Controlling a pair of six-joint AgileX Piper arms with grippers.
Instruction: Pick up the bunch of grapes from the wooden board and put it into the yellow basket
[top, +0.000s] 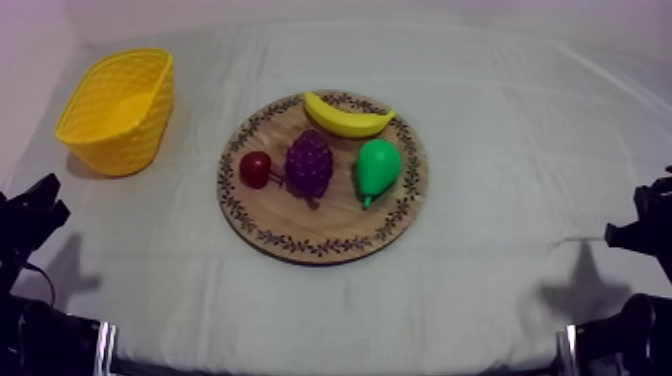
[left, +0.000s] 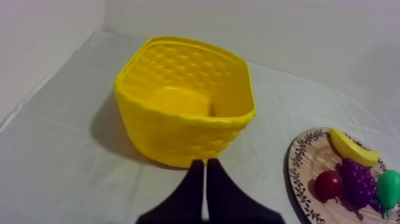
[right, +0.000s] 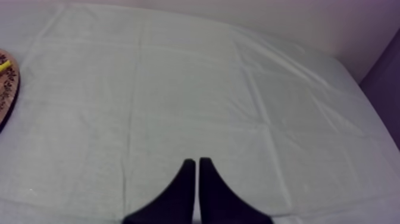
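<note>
A purple bunch of grapes (top: 309, 164) lies in the middle of the round wooden board (top: 300, 235), between a small red fruit (top: 255, 169) and a green pear (top: 377, 168). The yellow basket (top: 118, 110) stands empty at the far left of the table. My left gripper (top: 40, 205) hovers at the left edge; its fingers (left: 205, 168) lie together as a narrow wedge pointing at the basket (left: 184, 107), with the grapes (left: 358, 183) off to the side. My right gripper (top: 640, 215) hovers at the right edge, shut (right: 197, 162) over bare cloth.
A yellow banana (top: 347, 117) lies on the board's far side. The board's rim (right: 8, 89) shows at the edge of the right wrist view. Bare grey-white cloth surrounds the board and basket.
</note>
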